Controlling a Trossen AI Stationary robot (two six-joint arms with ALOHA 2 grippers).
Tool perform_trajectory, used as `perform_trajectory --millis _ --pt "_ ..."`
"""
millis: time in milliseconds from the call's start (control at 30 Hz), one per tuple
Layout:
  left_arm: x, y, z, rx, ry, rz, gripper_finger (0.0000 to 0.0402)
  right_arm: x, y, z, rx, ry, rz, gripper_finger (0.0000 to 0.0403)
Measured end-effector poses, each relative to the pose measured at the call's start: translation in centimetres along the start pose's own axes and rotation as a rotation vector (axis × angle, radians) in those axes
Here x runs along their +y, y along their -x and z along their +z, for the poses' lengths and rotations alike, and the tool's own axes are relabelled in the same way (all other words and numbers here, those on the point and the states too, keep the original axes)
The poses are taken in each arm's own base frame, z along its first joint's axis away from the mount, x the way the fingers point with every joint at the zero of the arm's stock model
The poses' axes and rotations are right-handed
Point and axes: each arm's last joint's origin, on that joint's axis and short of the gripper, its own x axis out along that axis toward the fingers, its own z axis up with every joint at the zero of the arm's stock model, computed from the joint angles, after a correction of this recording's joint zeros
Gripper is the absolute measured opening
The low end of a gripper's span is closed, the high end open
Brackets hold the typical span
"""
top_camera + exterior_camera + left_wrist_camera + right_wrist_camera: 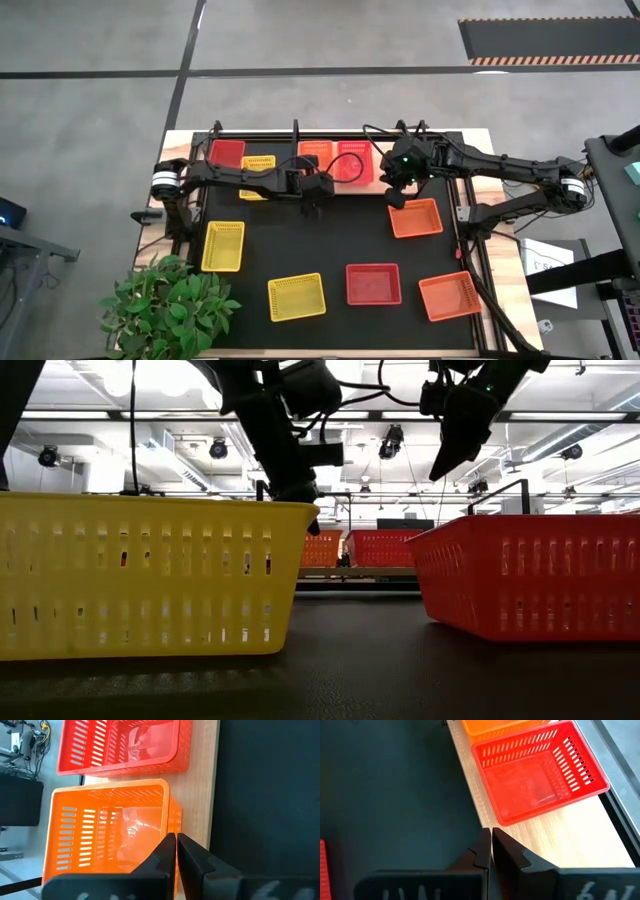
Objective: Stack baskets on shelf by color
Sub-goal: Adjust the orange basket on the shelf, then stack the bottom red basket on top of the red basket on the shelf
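Observation:
The wooden shelf [290,178] runs along the table's far edge. On it stand an orange basket [315,151] and a red basket [354,161]. Three yellow baskets [223,245] [296,296], two red ones [373,284] and two orange ones [415,217] [450,296] sit on the black mat. My left gripper [176,836] is shut, empty, and hovers by the orange basket [110,830] on the shelf. My right gripper [491,831] is shut, empty, and held high near the shelf's right end, by the red basket [535,770].
A potted plant [165,305] stands at the table's near left corner. Black metal uprights [295,130] rise from the shelf. In the low view a yellow basket [140,575] and a red basket [540,575] stand close in front. Bare mat lies between the shelf and the loose baskets.

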Motion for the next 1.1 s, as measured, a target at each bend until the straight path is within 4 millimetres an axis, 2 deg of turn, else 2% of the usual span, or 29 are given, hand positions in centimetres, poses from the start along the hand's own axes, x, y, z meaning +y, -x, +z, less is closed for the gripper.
perform_trajectory --millis 167,300,533,700,867,1100 --pt "0.1 1.1 0.1 -0.016 -0.002 -0.002 0.0 0.1 0.0 0.0 0.0 -0.003 0.002 0.0009" --pt "-0.1 3.5 0.7 -0.09 -0.023 -0.023 0.0 1.0 0.0 0.0 -0.001 0.025 0.026 0.0009" --pt "-1.8 6.4 0.8 -0.187 -0.08 -0.08 0.0 5.0 -0.1 -0.3 -0.033 0.256 0.131 0.0009" --pt "-3.3 7.4 0.1 -0.267 -0.138 -0.096 0.0 8.0 0.3 -0.6 -0.067 0.354 0.205 0.0012" --pt "-3.7 8.5 -0.2 -0.37 -0.105 -0.093 0.0 10.6 0.7 -1.3 -0.073 0.441 0.272 0.0045" --pt "-4.4 9.5 0.2 -0.438 -0.069 -0.105 0.0 15.0 0.3 -2.7 -0.07 0.68 0.37 0.0128"
